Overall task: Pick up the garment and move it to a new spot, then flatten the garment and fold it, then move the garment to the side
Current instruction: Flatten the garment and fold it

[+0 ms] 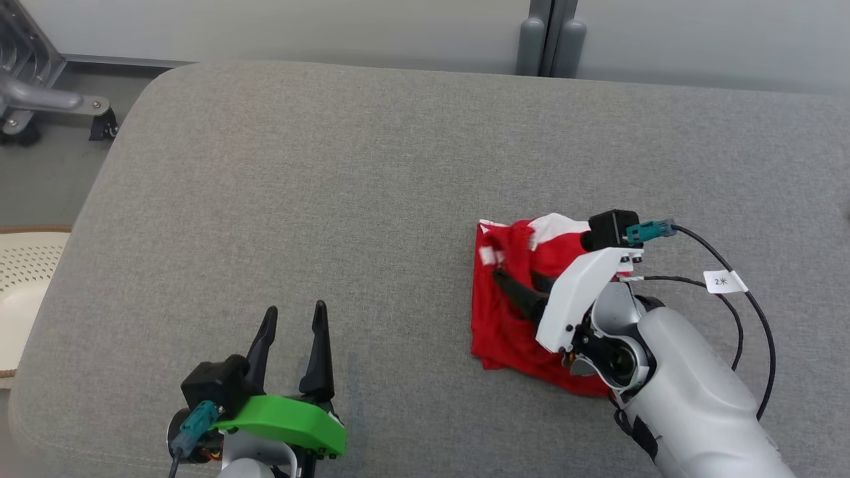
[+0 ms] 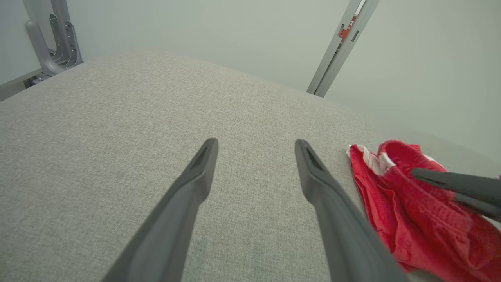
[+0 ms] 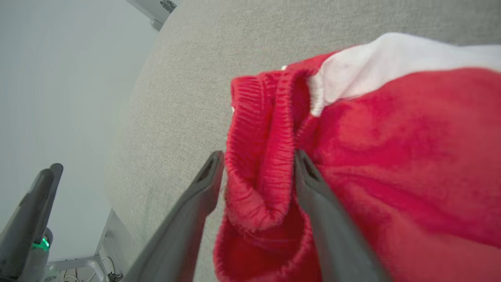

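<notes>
The garment (image 1: 498, 325) is a red piece with white trim, lying in a bunched, roughly folded heap on the right of the grey padded table (image 1: 332, 199). My right gripper (image 1: 518, 279) reaches over it from the lower right. In the right wrist view its fingers stand wide apart, so the right gripper (image 3: 258, 156) is open, with a fold of the garment's (image 3: 391, 156) ribbed waistband standing between them. My left gripper (image 1: 295, 312) is open and empty over bare table at the lower left, well apart from the cloth. The left gripper (image 2: 256, 145) sees the garment (image 2: 411, 207) to its right.
A metal frame on casters (image 1: 40, 99) stands off the table's far left corner. A pale perforated basket (image 1: 20, 279) sits beside the left edge. A grey post (image 1: 551, 33) rises behind the far edge. Black cables with a label (image 1: 724, 281) loop off my right wrist.
</notes>
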Controlling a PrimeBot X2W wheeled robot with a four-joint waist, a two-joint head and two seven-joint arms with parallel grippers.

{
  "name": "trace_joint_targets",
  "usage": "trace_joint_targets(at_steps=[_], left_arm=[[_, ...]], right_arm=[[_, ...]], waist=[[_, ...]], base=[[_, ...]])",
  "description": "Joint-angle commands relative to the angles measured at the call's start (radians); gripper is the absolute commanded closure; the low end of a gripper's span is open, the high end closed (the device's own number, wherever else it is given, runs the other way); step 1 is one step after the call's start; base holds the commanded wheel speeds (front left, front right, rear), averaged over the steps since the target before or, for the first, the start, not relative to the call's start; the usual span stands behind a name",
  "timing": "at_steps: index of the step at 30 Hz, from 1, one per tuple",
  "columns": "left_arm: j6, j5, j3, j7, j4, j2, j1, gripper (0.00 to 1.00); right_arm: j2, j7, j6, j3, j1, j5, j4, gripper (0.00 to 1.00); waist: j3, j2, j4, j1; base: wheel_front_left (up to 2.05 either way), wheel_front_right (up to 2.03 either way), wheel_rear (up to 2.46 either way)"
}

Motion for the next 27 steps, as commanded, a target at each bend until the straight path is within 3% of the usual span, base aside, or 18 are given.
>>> trace_joint_targets(at_steps=[1,11,17,27], left_arm=[[-0.001,-0.008,0.0,-0.004,0.002,-0.004,-0.001,0.0],[-0.01,0.006,-0.007,-0.007,0.005,-0.006,0.014,0.0],[-0.012,0.021,0.001,-0.008,-0.007,-0.002,-0.001,0.0],[-0.015,0.062,0.053,-0.009,-0.022,-0.014,0.009,0.0]], right_arm=[[0.004,-0.013,0.0,0.009,-0.016,-0.004,0.0,0.0],[-0.004,-0.117,0.0,0.047,-0.019,-0.007,-0.07,0.0],[-0.064,-0.29,0.0,-0.002,0.01,-0.12,-0.107,0.0],[-0.107,-0.536,0.0,-0.131,0.136,-0.304,-0.197,0.0]], waist=[[-0.008,0.0,0.001,0.0],[-0.033,0.0,-0.047,0.0],[-0.048,0.0,-0.091,0.0],[-0.079,0.0,-0.183,0.0]], base=[[0.0,0.0,0.0],[0.0,0.0,0.0],[0.0,0.0,0.0],[0.0,0.0,0.0]])
